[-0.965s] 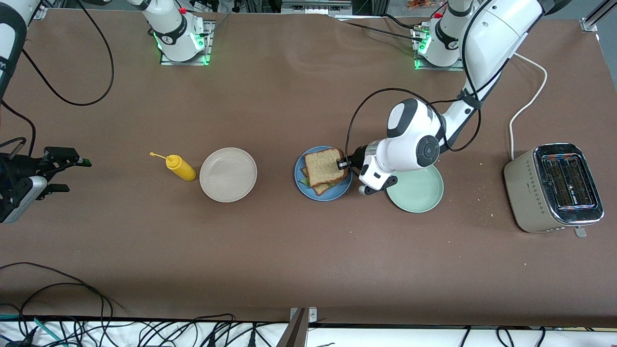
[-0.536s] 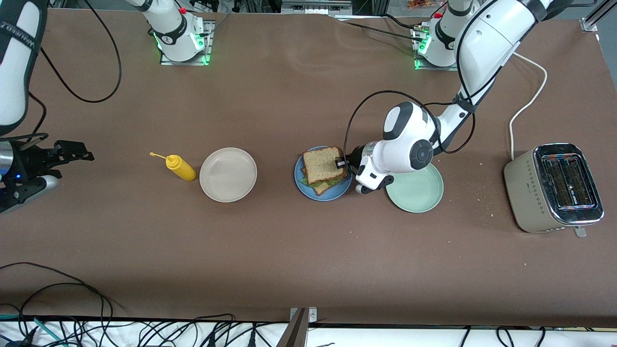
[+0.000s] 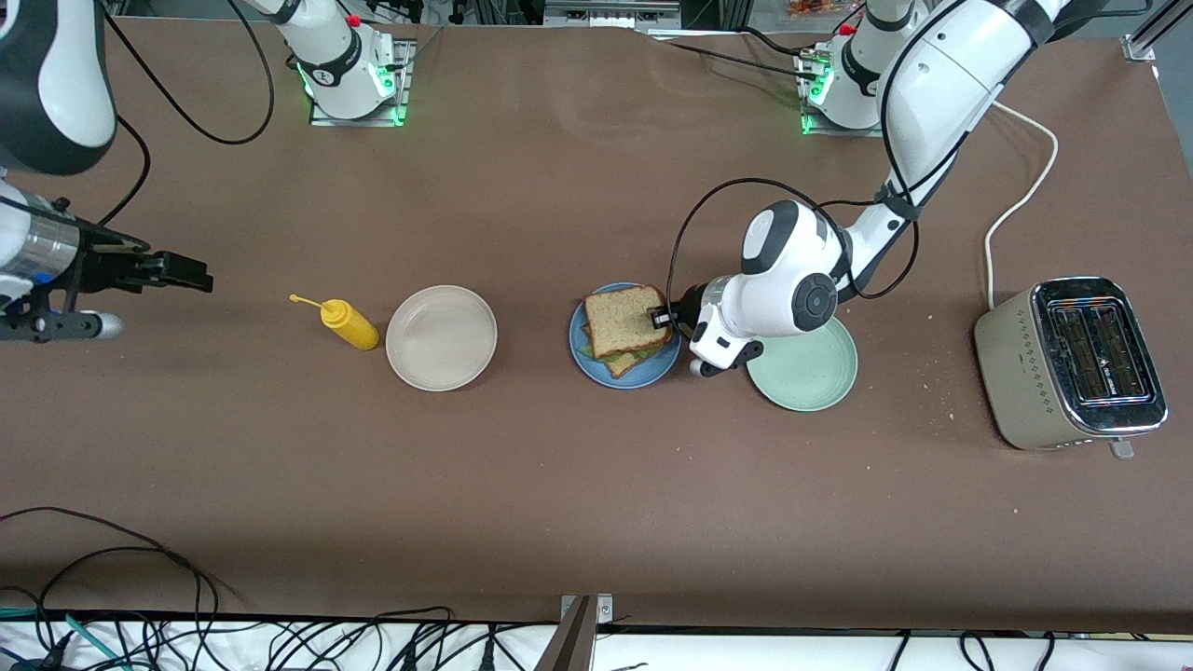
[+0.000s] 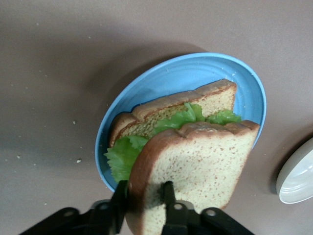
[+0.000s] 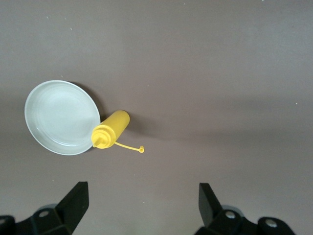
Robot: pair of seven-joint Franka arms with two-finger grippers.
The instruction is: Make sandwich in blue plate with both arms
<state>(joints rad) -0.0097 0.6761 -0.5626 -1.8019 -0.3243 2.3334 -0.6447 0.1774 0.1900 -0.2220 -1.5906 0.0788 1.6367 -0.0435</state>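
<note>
The blue plate (image 3: 580,354) sits mid-table and holds the sandwich: a bottom toast slice (image 4: 210,100), ruffled green lettuce (image 4: 122,156) and a top toast slice (image 3: 620,321) lying tilted over them. My left gripper (image 3: 660,317) is at the plate's edge toward the left arm's end. Its fingers (image 4: 168,193) are opening at the crust edge of the top slice (image 4: 205,166). My right gripper (image 3: 191,273) hangs open and empty over bare table at the right arm's end.
A yellow squeeze bottle (image 3: 347,323) lies beside a beige-white plate (image 3: 441,337), both also in the right wrist view. A pale green plate (image 3: 811,377) lies under the left wrist. A toaster (image 3: 1072,363) stands at the left arm's end.
The right arm has swung its gripper up and toward the yellow bottle. The left gripper has shifted slightly with the top slice, which now lies lower over the lettuce.
</note>
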